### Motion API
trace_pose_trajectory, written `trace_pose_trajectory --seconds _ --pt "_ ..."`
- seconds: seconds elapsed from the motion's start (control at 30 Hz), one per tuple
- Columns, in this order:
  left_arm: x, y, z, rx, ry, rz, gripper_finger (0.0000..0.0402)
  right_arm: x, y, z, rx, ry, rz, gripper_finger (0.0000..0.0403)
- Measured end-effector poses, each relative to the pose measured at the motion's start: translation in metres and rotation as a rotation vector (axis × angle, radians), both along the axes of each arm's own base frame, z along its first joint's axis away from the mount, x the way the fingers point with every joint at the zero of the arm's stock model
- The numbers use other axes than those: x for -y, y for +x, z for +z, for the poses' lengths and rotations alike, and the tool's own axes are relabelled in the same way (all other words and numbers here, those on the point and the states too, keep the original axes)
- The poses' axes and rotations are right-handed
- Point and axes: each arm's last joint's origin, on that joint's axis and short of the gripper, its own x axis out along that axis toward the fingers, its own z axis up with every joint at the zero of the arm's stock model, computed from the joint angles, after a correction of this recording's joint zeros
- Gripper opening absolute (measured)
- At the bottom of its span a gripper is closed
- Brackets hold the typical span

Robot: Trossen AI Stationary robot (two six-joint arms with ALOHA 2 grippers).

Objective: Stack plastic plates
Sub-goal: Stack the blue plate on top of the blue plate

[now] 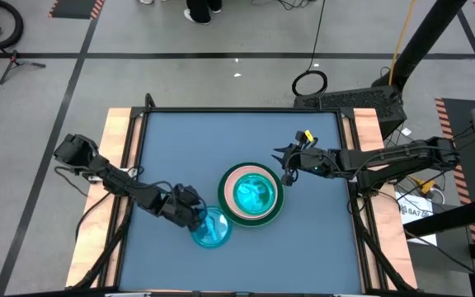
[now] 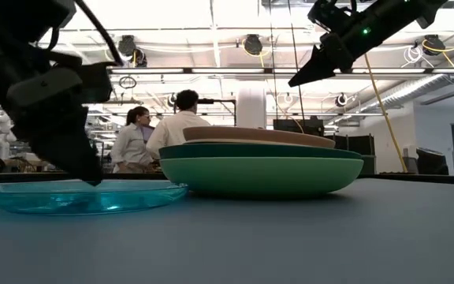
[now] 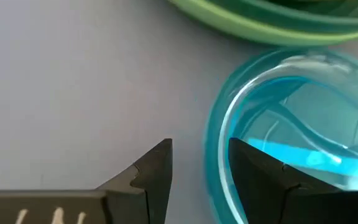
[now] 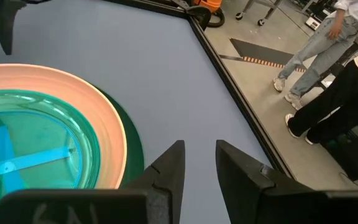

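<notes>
1. Two piles: round glossy stack (image 1: pixel 252 195) at table (image 1: pixel 180 140) centre, translucent cyan plate (image 1: pixel 211 228) beside.
2. Left gripper (image 1: pixel 198 217) parted, straddling cyan rim, unclamped.
3. Right gripper (image 1: pixel 285 169) slightly parted, empty, near stack.

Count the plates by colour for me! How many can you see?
Light green plate: 1
Dark green plate: 1
Pink plate: 1
Cyan plates: 2, one in the stack, one alone on the table
Total: 5 showing; any hidden inside the stack can't be counted.
</notes>
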Motion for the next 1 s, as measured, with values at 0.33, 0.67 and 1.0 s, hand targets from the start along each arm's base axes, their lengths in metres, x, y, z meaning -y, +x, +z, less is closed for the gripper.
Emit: trace_pose_trajectory --seconds 0.33,0.67,1.0 --pt "0.0057 -0.0084 -0.0052 -0.016 -0.012 -0.008 0.0163 0.0001 0.0 0.0 0.0 0.0 0.0 0.0086" --pt "0.0079 -0.0084 -0.0092 -0.034 -0.022 -0.019 0.0163 0.0001 0.0 0.0001 0.001 -0.001 -0.001 0.0086" --pt "0.0078 -0.0085 -0.0094 -0.038 -0.029 -0.019 0.0163 0.0001 0.0 0.0001 0.001 -0.001 -0.003 0.0086"
